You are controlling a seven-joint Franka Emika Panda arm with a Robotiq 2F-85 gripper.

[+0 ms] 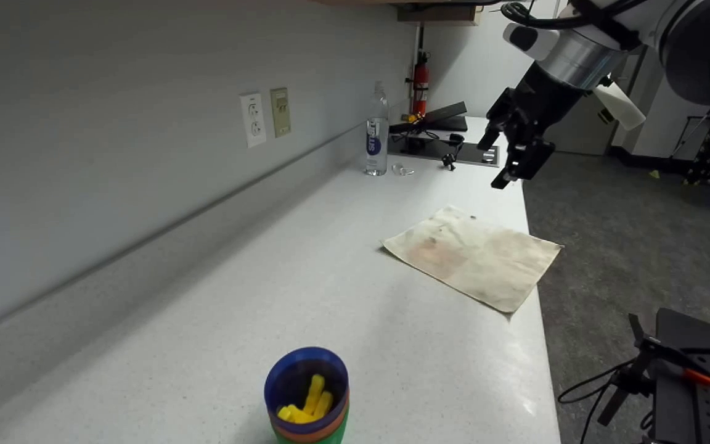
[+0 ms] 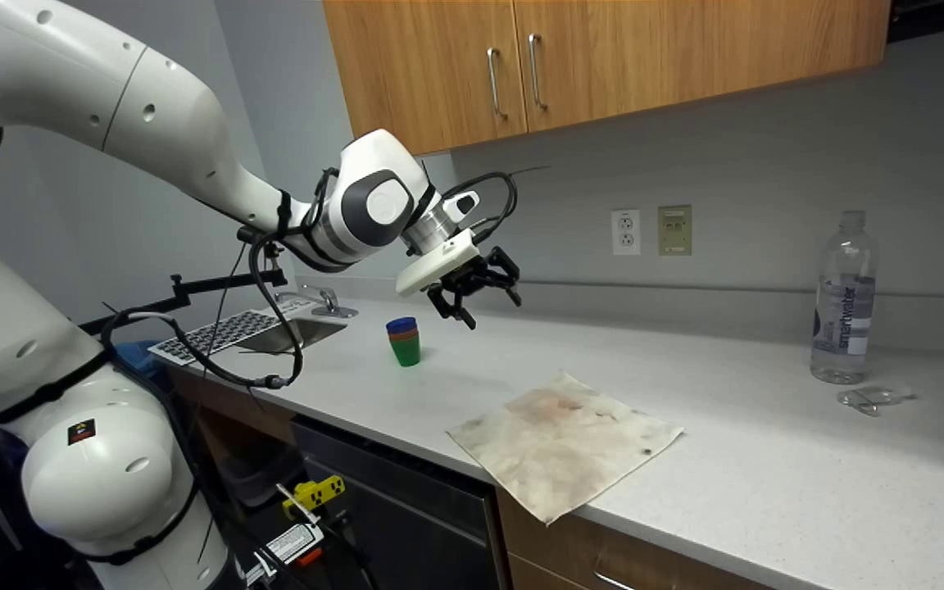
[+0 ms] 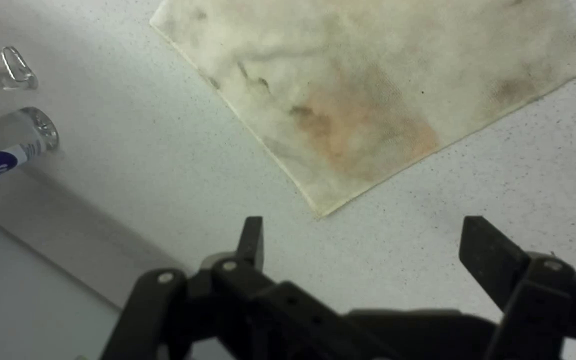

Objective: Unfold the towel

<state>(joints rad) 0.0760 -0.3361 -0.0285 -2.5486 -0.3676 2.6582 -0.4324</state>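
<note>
Here the white countertop (image 2: 759, 475) runs left to right in an exterior view; the stained towel (image 2: 566, 451) lies spread on it, near corner overhanging; my gripper (image 2: 493, 311), well above, holds nothing, jaws wide apart; bottle (image 2: 843, 315), far right; stacked cups (image 2: 405, 344), left.

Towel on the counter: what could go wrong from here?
The towel already lies spread out, so a grasp by the open hand could rumple it. One corner juts past the front edge of the counter; a pull that way may drag it off. A wide sweep might tip the upright bottle.
</note>
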